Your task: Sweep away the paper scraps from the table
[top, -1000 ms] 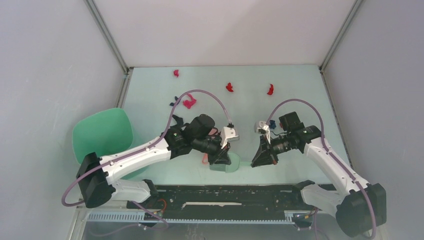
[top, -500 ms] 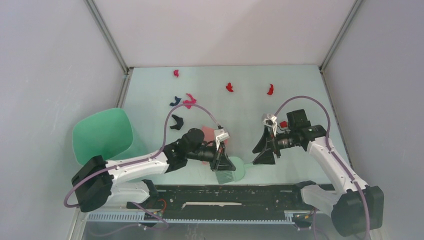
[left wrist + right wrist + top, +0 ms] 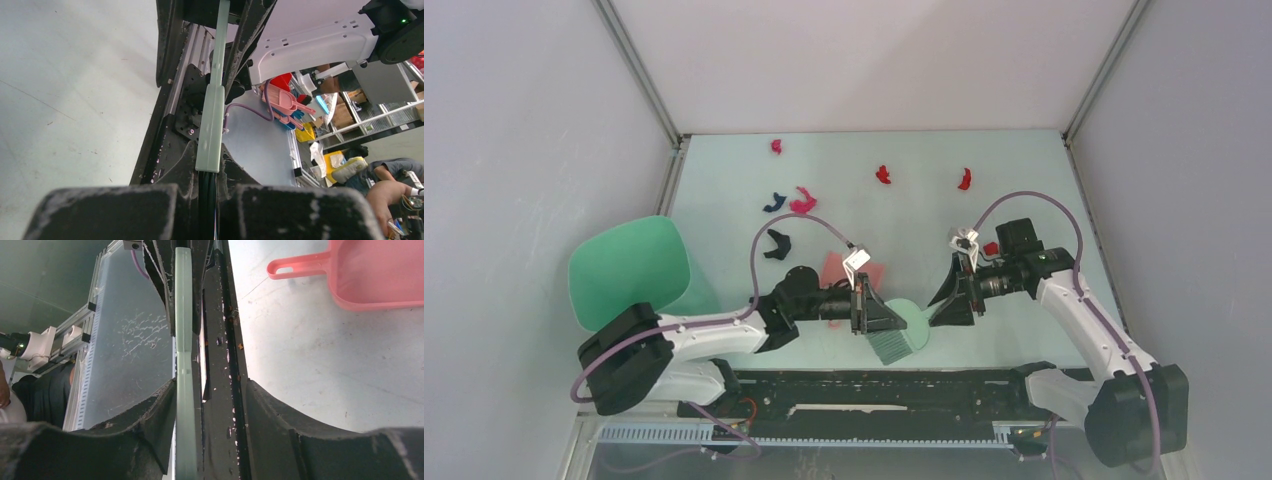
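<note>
My left gripper (image 3: 876, 316) (image 3: 210, 152) is shut on the green brush (image 3: 894, 342) near the front edge of the table (image 3: 1024, 180); the brush's pale green handle (image 3: 212, 117) runs straight out between its fingers. My right gripper (image 3: 948, 298) (image 3: 210, 385) stands open around the handle's other end (image 3: 183, 340), which lies against one finger with a gap to the other. Paper scraps lie farther back: red ones (image 3: 883, 174) (image 3: 965, 179) (image 3: 776, 146), a magenta one (image 3: 803, 202), a dark blue one (image 3: 773, 203) and a black one (image 3: 776, 243).
The pink dustpan (image 3: 836, 268) (image 3: 370, 280) lies on the table, partly under my left arm. A darker green round bin (image 3: 629, 270) stands off the table's left edge. Another red scrap (image 3: 991, 248) sits by my right wrist. Grey walls close in three sides.
My right gripper has opened on the brush handle. The left arm has stretched right, carrying the brush head a little to the right, uncovering the black scrap and the dustpan.
</note>
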Controlling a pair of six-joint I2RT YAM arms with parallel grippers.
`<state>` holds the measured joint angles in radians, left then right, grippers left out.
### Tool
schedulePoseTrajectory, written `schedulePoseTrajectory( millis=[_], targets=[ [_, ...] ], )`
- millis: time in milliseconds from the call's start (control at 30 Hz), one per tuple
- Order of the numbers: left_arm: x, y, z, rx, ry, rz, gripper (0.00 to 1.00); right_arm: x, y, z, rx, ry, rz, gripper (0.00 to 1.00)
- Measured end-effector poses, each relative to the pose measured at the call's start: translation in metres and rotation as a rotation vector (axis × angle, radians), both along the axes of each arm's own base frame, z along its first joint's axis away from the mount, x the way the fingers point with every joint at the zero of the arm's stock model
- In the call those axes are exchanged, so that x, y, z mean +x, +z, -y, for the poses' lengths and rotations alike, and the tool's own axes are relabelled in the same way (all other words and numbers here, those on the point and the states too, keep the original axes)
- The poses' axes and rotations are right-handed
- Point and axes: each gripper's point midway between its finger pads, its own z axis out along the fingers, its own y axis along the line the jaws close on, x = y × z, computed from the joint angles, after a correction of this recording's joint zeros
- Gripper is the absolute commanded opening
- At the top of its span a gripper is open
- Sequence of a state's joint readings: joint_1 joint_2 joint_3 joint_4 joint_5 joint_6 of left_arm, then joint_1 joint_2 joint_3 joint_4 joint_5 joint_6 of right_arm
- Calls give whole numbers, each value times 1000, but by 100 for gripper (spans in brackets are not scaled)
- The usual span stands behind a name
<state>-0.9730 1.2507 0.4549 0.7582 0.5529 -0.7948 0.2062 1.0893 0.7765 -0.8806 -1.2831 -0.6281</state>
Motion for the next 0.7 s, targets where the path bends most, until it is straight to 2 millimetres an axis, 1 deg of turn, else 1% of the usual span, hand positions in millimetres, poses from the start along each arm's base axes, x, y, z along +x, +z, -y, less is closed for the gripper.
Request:
schedulePoseTrajectory(
  millis=[133,267,367,467,600,700],
  targets=[
    [1,-4,3,4,0,-20,0,1,3,1,12,-6,3,59],
    [1,-4,3,2,1,-30,0,7,12,6,56,-46,6,56],
    [2,-3,3,-1,2,-36,0,10,15,9,71,-64,4,53],
    [3,-2,3,-4,5,-35,0,9,17,9,83,-61,-1,49],
    [5,-4,4,-2,9,-44,0,8,18,8,90,-58,-5,41],
    [7,-6,4,1,13,-51,0,7,19,8,96,-55,-8,38]
  ],
)
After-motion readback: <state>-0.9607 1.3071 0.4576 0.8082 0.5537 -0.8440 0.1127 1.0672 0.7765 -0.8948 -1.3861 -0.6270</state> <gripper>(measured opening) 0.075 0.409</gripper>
